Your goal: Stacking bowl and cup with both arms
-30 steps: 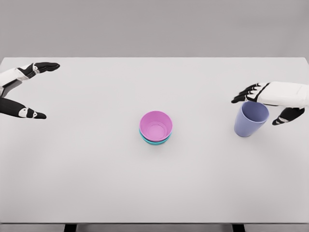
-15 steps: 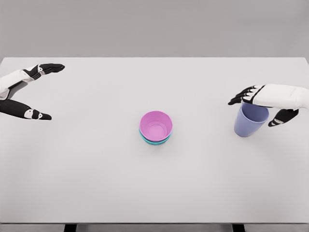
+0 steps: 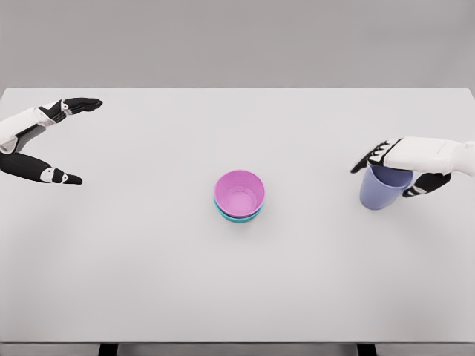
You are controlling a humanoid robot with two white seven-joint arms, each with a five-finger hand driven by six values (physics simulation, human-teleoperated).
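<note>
Head view: a smooth white table (image 3: 148,282) before a plain grey wall. At centre, a glossy pink bowl (image 3: 240,194) sits nested in a teal bowl (image 3: 239,217), mouths up. At right, a lavender cup (image 3: 380,188), tapered and upright, stands with the right hand (image 3: 404,165) lying across its rim, fingers curled round it. The left hand (image 3: 41,141), far left, is spread wide and holds nothing.

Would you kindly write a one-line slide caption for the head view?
Right hand closes over the blue cup; left hand open beside stacked pink bowl and teal bowl.
</note>
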